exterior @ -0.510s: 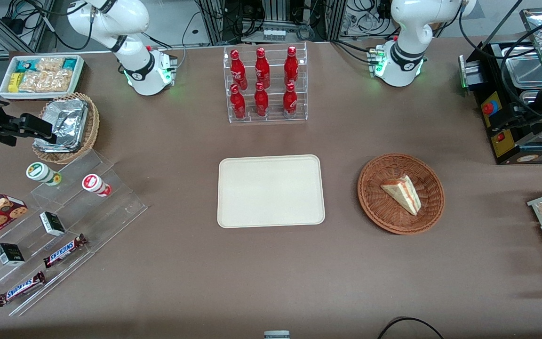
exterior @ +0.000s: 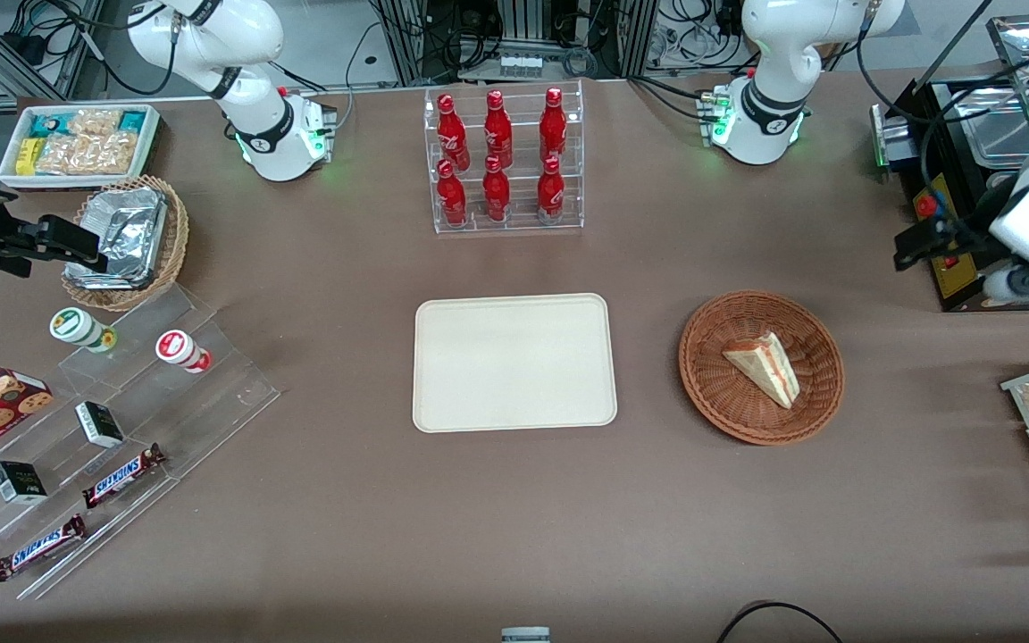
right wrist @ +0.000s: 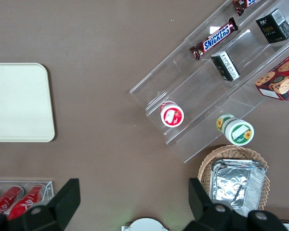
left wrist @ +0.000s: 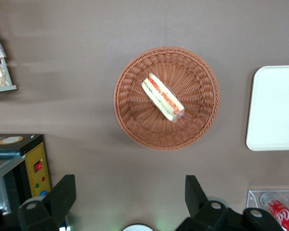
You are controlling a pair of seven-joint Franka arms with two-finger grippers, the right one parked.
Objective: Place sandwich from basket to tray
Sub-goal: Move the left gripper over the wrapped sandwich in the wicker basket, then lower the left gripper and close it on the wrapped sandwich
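One small triangular sandwich (exterior: 763, 367) of pale white bread, with an orange-red and green filling stripe on its cut edge, lies inside the round reddish-brown woven wicker basket (exterior: 761, 304), which stands toward the working arm's end of the bench (exterior: 514, 500), about midway between the bench's front and back edges. The flat cream-coloured rectangular tray (exterior: 514, 420) with a low rim lies in the middle of the bench, near the basket but not touching it, and nothing is on it. The end effector (left wrist: 127, 195) of the left arm hangs high over the bench beside the basket, with its two fingers (left wrist: 62, 195) spread wide and holding nothing. In my judgement the sandwich is light and soft; it seems to have a clear wrapping, so it may be a little slippery. A strong squeeze would crush the bread, so I think the best hold is across the two flat bread faces, near the thick middle, with gentle force.
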